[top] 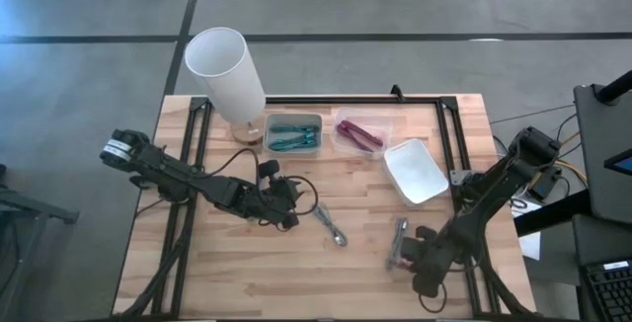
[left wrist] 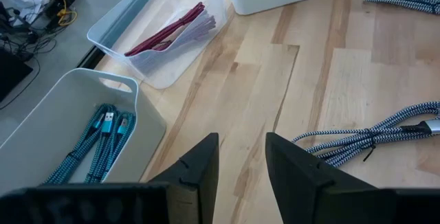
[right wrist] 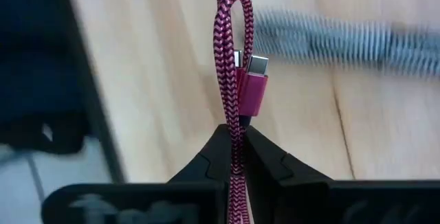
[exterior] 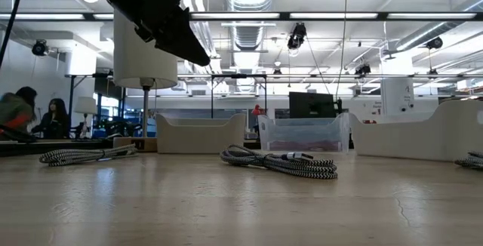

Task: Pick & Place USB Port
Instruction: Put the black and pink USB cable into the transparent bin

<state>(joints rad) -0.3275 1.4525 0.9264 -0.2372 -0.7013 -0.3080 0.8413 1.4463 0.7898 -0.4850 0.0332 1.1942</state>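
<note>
The right gripper [right wrist: 238, 136] is clamped on a folded magenta cable [right wrist: 238, 59], whose loop (and plug) sticks out past its fingertips, just beside a grey braided cable [top: 398, 236]. The left gripper [left wrist: 242, 157] hovers with fingers apart near another grey cable [left wrist: 371, 139].

Magenta-and-black zigzag braided cable [right wrist: 237, 59]; teal cables [left wrist: 103, 138] in a white bin [left wrist: 62, 107]; grey-and-white braided cable [left wrist: 375, 138] on the pale wood desk [top: 237, 263]

One camera looks straight down on the desk [top: 257, 263]; another sits level at desk-top height, facing the room. Wrist cameras peer closely forward; several share the grey cable [top: 331, 225].
</note>
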